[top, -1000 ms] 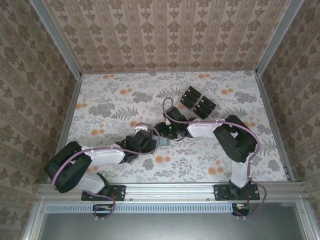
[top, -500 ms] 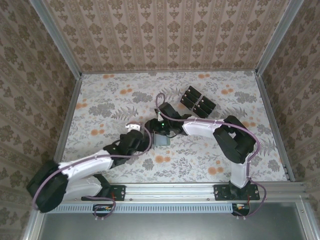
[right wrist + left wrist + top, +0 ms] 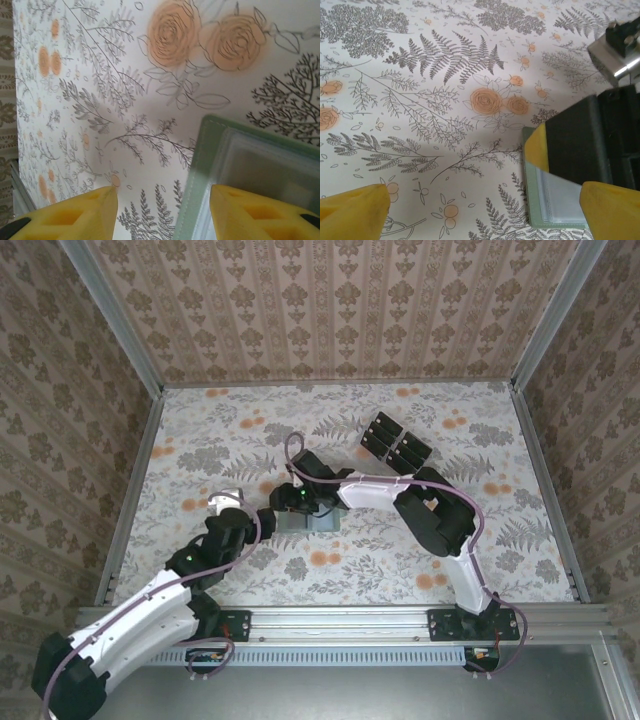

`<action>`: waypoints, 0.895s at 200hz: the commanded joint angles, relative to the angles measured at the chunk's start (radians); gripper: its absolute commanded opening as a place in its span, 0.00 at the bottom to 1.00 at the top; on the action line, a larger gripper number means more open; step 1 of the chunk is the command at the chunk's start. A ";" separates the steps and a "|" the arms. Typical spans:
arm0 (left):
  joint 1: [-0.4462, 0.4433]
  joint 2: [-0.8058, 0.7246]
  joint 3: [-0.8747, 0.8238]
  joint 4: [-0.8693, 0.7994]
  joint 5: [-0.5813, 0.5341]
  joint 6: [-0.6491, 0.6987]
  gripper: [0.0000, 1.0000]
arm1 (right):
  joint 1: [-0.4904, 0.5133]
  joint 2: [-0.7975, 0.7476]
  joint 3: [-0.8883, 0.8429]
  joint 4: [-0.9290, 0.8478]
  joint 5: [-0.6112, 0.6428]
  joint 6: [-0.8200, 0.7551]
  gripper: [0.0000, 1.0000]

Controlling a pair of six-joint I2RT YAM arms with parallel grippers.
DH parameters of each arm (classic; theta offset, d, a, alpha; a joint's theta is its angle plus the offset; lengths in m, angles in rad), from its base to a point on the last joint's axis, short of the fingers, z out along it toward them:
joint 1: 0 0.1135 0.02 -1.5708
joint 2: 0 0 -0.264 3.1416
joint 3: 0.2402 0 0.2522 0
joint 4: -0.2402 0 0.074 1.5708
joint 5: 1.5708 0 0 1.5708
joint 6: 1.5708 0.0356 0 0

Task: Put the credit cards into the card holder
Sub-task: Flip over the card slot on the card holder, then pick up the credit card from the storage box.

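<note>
The card holder (image 3: 312,523) lies open on the floral table, a sage green case (image 3: 532,200) with clear sleeves showing inside (image 3: 260,165). My right gripper (image 3: 288,502) is low over its left end and open (image 3: 162,210); one yellow finger (image 3: 260,212) is above the sleeves, the other (image 3: 70,215) over bare table. That finger's yellow tip (image 3: 537,145) is clear of the holder. My left gripper (image 3: 262,520) is open (image 3: 480,215) just left of the holder, holding nothing. The black credit cards (image 3: 395,443) lie in a group at the back right of centre.
Patterned walls and metal rails (image 3: 135,490) bound the table on three sides. The right arm's forearm (image 3: 375,490) stretches between the cards and the holder. Bare floral table (image 3: 220,440) lies to the back left.
The left arm has drawn back to the left, away from the holder. The right gripper has moved left across the holder to its left end.
</note>
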 commanded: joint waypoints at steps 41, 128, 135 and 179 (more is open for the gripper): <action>0.035 0.083 0.025 0.003 0.073 -0.016 1.00 | -0.065 -0.212 0.032 -0.076 -0.074 -0.148 0.55; 0.112 0.346 0.207 -0.060 0.200 0.033 1.00 | -0.375 -0.411 -0.037 -0.595 0.430 -0.543 0.53; 0.113 0.356 0.212 -0.055 0.207 0.034 1.00 | -0.382 -0.413 -0.042 -0.609 0.473 -0.562 0.52; 0.121 0.409 0.261 -0.048 0.222 0.055 1.00 | -0.389 -0.364 -0.036 -0.674 0.668 -0.644 0.48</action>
